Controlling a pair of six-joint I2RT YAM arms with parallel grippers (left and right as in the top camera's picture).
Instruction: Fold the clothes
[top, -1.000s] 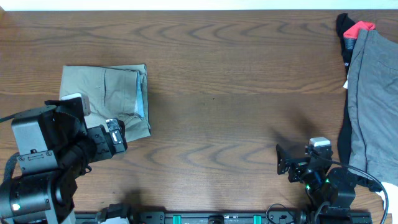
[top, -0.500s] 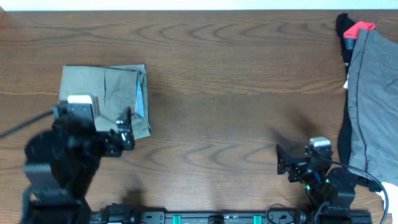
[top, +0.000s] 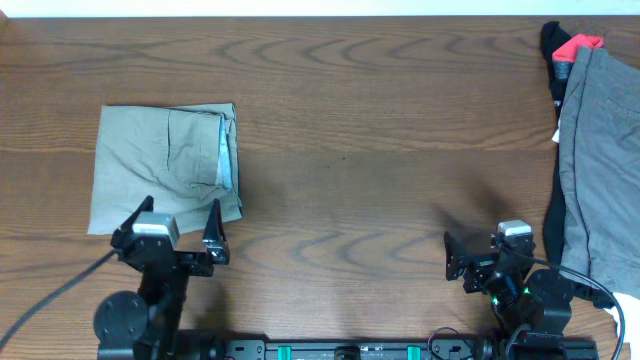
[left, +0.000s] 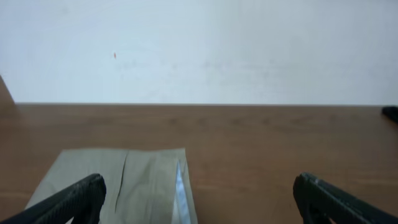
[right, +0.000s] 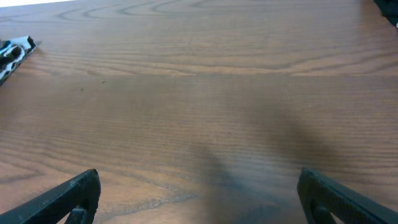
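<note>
A: Any readable text or labels?
B: Nothing legible. There's a white patch (top: 562, 71) on the black and red cloth (top: 558, 44), far right, but it's too small to read.
A: Where are the shorts?
B: The shorts (top: 160, 165) lie flat and folded on the left of the tabletop (top: 380, 140). They're well apart from the grey garment (top: 600, 170) at the right edge.
A: Orientation?
B: The folded outline is close to square, so I can't call a long axis. The pale blue lining (top: 229, 155) runs far-to-near along the right edge, so the waist side faces right, toward the middle of the tabletop. A seam line also runs far-to-near, roughly mid-panel. The left wrist view agrees: shorts (left: 118, 183) ahead with the blue strip (left: 179, 186) on their right side.
A: Left gripper?
B: The left gripper (top: 176, 226) sits at the shorts' near edge, pointing far. Its fingers (left: 68, 199) are spread wide with nothing between them. From overhead the right fingertip overlaps the near right corner of the shorts, and I can't tell if it makes contact.
A: Right?
B: The right gripper (top: 478, 262) is near right, over bare wood. Its fingers (right: 62, 199) are also wide apart and empty.
</note>
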